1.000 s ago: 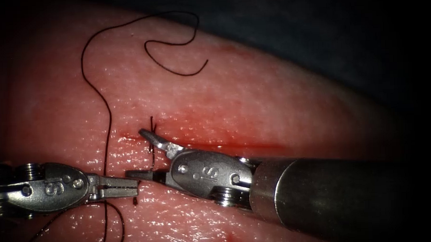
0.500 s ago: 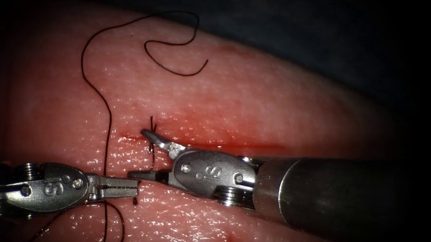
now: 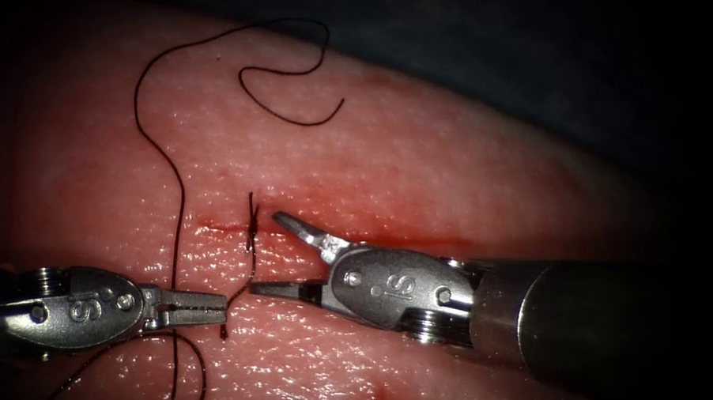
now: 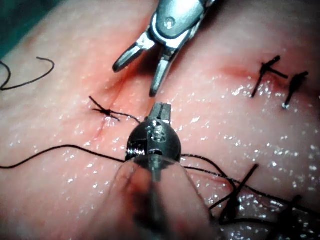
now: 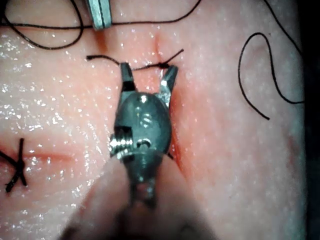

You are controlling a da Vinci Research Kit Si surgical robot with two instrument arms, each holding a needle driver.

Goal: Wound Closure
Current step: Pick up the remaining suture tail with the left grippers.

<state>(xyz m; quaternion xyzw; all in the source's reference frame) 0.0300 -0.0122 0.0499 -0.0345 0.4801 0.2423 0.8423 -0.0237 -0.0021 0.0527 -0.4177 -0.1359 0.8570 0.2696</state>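
Observation:
A knotted stitch (image 3: 251,226) sits at the left end of the cut (image 3: 405,242) in the tissue (image 3: 419,166). Its short tail runs down to my left tool (image 3: 218,306), whose jaws are shut on nothing. The left wrist view shows the same shut jaws, left tool (image 4: 160,111) and knot (image 4: 106,112). My right tool (image 3: 267,254) stands open just right of the knot, holding nothing. From the right wrist, its tips (image 5: 148,75) straddle the thread close to the knot (image 5: 162,65).
A long loose thread (image 3: 175,182) curls over the far tissue and runs down past the left tool. Earlier finished stitches (image 4: 270,70) lie away from the cut. Red fluid wets the cut.
The right tool has drawn back to the right, away from the knot, its jaws still open. The stitch's tail now leans toward the left tool's tip.

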